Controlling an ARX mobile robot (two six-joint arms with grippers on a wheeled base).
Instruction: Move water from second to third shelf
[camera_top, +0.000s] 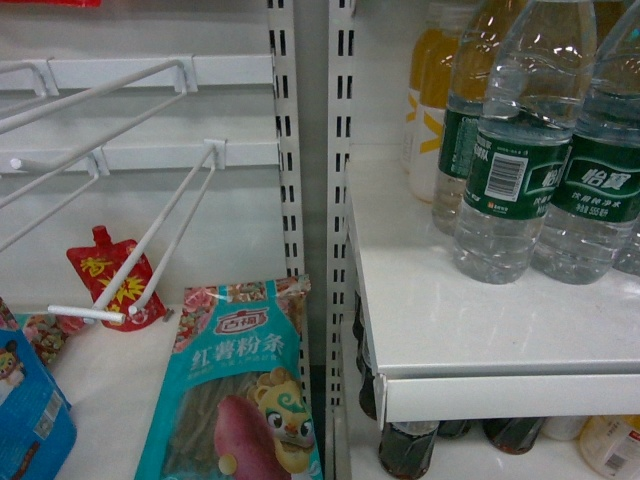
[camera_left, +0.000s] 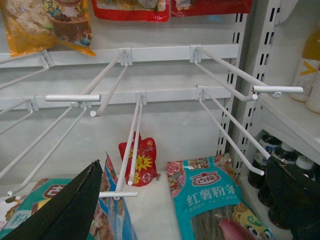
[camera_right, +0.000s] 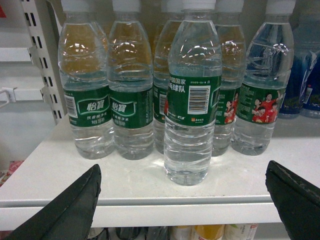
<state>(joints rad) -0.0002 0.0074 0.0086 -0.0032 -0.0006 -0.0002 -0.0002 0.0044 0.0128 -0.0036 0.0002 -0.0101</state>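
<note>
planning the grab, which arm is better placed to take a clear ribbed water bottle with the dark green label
Right. Its open gripper faces the clear ribbed green-labelled water bottle standing foremost on the white shelf, framed between the fingers. The left gripper points at white peg hooks and snack packets, away from the water.

A shop — slotted shelving, peg hooks, rows of bottled water.

Left gripper — two black fingers, matte and wedge-shaped, with a faintly frayed inner edge. Right gripper — the same pair of black fingers, tapering to blunt tips, a stitched-looking seam along the rim.
</note>
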